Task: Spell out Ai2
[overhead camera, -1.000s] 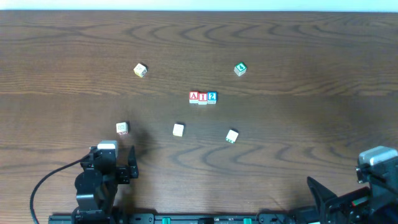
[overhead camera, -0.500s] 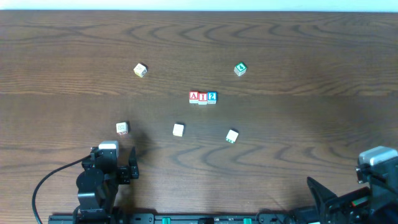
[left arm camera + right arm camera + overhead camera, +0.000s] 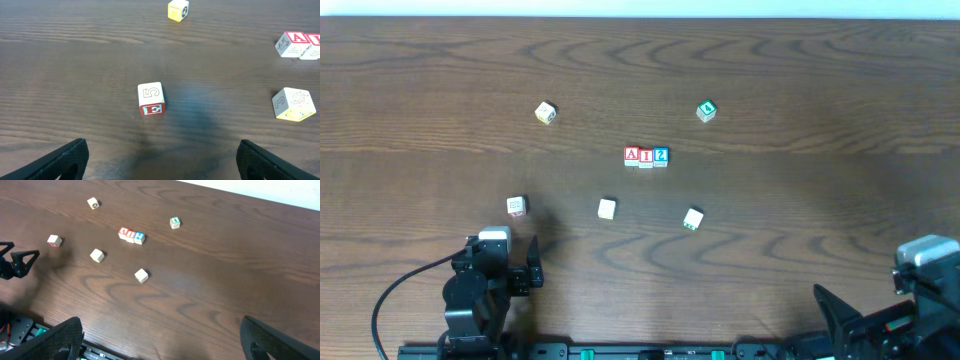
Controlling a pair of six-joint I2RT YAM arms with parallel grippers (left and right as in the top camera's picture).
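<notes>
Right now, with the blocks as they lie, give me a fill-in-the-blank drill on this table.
The row of blocks reads A, I, then ____.
In the overhead view, the rightmost block of that row has a ____ face.
In the left wrist view, the lone block ahead of the left gripper shows the digit ____ on top.
The left gripper and the right gripper both stand ____, holding nothing.
Missing words: 2; blue; 5; open.

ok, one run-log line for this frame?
state: A-I-2 row side by side, mid-table | left gripper: open, empty | right gripper: open, empty | spares: five loose blocks around row
</notes>
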